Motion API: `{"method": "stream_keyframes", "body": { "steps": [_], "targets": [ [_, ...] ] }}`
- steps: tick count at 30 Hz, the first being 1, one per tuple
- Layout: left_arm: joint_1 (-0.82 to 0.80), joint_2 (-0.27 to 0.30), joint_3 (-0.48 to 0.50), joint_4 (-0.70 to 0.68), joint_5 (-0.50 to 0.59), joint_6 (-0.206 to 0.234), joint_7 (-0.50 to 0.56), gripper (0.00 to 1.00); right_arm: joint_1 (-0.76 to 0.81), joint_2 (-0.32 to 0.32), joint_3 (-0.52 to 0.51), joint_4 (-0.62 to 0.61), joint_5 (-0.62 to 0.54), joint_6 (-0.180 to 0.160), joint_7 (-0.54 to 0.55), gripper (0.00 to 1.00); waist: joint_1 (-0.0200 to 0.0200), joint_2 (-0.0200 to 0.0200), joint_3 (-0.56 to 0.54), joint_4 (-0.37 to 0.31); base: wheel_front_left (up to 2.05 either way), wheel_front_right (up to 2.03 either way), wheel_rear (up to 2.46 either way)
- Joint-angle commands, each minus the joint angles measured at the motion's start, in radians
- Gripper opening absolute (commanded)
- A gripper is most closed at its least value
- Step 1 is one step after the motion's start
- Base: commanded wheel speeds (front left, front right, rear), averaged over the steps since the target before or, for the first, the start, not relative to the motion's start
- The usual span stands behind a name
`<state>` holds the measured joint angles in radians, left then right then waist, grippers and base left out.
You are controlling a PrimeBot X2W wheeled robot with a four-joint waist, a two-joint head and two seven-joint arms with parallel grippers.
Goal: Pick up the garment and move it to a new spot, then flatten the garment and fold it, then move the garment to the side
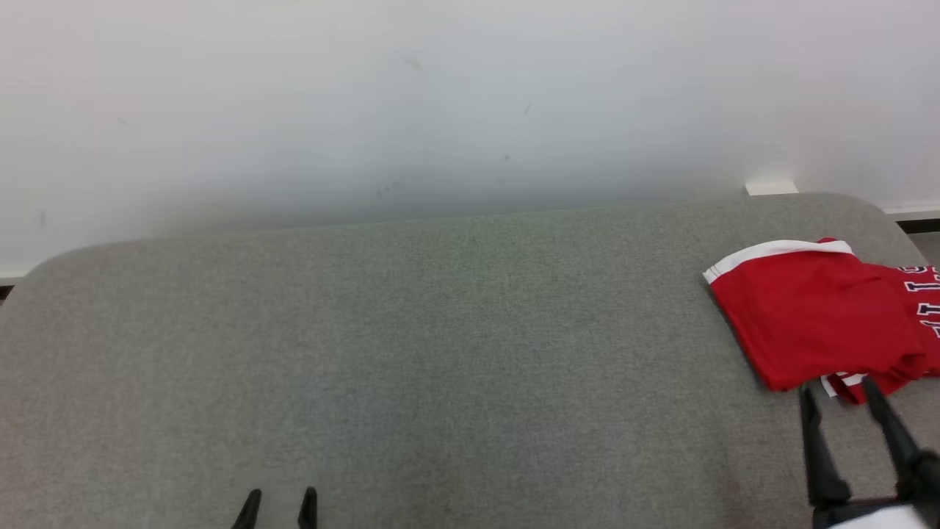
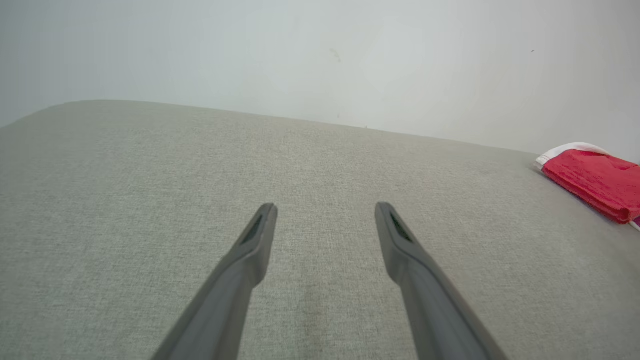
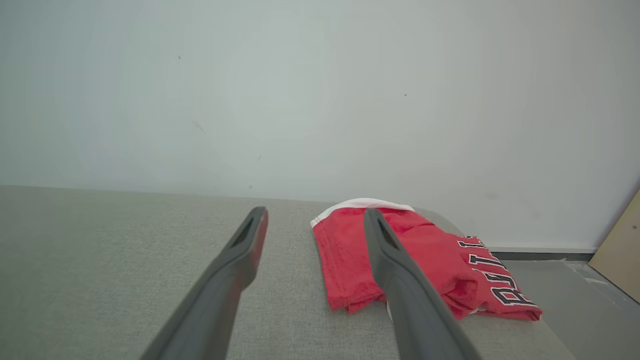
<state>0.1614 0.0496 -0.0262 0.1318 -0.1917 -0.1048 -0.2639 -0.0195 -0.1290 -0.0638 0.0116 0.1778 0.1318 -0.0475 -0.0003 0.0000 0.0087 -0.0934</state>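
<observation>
the red garment (image 1: 815,316) lies folded in a compact bundle at the far right end of the grey padded surface (image 1: 440,353), its white-trimmed edge toward the wall (image 1: 440,110) and its lettered part close to the surface's right edge. the right gripper (image 1: 838,386) sits just at the bundle's near edge, its two fingers spread wide with nothing between them; whether a tip touches the cloth i cannot tell. the left gripper (image 1: 282,492) hangs well apart over bare surface, likewise spread and empty. judging from this, the fold and the move aside look done, so the step in hand is a clean let-go. raise the right fingers straight up and back before swinging away, so no tip snags the loose lower layer, drags the fold open, or nudges the bundle off the rounded edge.
</observation>
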Motion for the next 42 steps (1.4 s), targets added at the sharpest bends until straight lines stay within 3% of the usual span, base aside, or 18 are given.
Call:
{"method": "stream_keyframes", "body": {
  "steps": [1, 6, 11, 28, 29, 32, 42],
  "targets": [
    [0.007, 0.003, -0.003, -0.004, 0.013, -0.005, 0.000, 1.00, 0.044, 0.014, 0.019, 0.036, -0.027, -0.003, -0.071, 1.00, 0.0003, 0.0000, -0.019, -0.017, 0.00, 0.00, 0.00],
    [0.020, 0.003, -0.018, -0.001, 0.014, -0.008, 0.000, 1.00, 0.088, 0.053, 0.061, 0.159, -0.052, -0.003, -0.198, 1.00, 0.0003, 0.0000, -0.034, -0.028, 0.00, 0.00, 0.00],
    [0.037, 0.003, -0.032, 0.004, 0.013, -0.008, 0.000, 1.00, 0.069, 0.063, 0.080, 0.232, -0.074, -0.003, -0.217, 1.00, 0.0003, 0.0000, -0.043, -0.025, 0.00, 0.00, 0.00],
    [0.032, 0.003, -0.042, -0.015, 0.046, 0.002, 0.000, 1.00, 0.044, 0.078, 0.067, 0.278, -0.060, -0.003, -0.217, 1.00, 0.0003, 0.0000, -0.051, 0.009, 0.00, 0.00, 0.00],
    [0.032, -0.001, -0.045, -0.013, 0.039, 0.002, 0.000, 0.00, 0.051, 0.077, 0.068, 0.279, -0.061, 0.000, -0.215, 0.00, 0.0003, 0.0000, -0.051, 0.009, 0.00, 0.00, 0.00],
    [0.035, -0.003, -0.049, 0.007, 0.033, 0.002, 0.001, 0.00, 0.062, 0.080, 0.066, 0.299, -0.055, 0.000, -0.210, 0.00, 0.0003, 0.0000, -0.051, 0.010, 0.00, 0.00, 0.00],
    [-0.006, 0.006, -0.032, 0.013, -0.177, 0.004, 0.044, 0.00, 0.036, 0.080, 0.047, 0.292, 0.149, 0.000, -0.156, 0.00, 0.0003, 0.0000, -0.048, 0.017, 0.00, 0.00, 0.00]
  ]
}}
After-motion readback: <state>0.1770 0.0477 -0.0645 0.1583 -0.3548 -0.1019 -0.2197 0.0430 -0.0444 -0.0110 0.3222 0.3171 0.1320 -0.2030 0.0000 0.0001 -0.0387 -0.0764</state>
